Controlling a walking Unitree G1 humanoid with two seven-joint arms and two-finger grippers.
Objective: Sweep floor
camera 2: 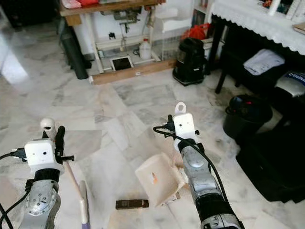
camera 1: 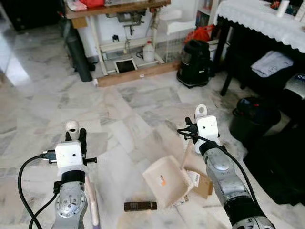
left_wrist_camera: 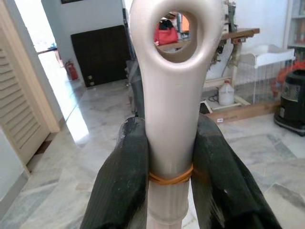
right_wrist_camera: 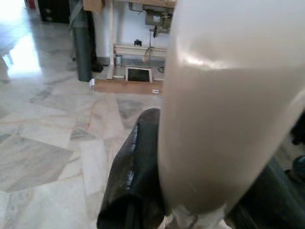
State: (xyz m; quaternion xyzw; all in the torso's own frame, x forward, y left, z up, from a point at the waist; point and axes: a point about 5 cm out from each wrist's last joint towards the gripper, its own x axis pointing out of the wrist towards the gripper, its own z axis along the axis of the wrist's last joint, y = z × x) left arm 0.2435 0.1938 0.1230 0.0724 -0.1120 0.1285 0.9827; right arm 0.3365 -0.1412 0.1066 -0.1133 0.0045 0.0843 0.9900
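Observation:
My left gripper (left_wrist_camera: 169, 157) is shut on a beige broom handle (left_wrist_camera: 171, 95) just below its hanging hole; the handle top (camera 1: 72, 126) rises above that wrist and the shaft (camera 1: 93, 200) slants down to the floor. My right gripper (camera 1: 194, 128) is shut on the beige dustpan handle (right_wrist_camera: 228, 105), one black finger (right_wrist_camera: 133, 176) pressed against it. The dustpan (camera 1: 167, 180) rests tilted on the marble floor between the arms. A small brown bar (camera 1: 140, 206) lies just in front of the pan's mouth. A piece of cardboard (camera 1: 202, 183) lies beside the pan, under my right arm.
A black vacuum cleaner (camera 1: 194, 63) and a black bin (camera 1: 252, 119) stand at the right, beside a dark table with a white cloth (camera 1: 257, 16). Ahead are a wooden workbench (camera 1: 119, 9), a plank (camera 1: 138, 74), a white jug (camera 1: 149, 51) and a dark roll (camera 1: 78, 55).

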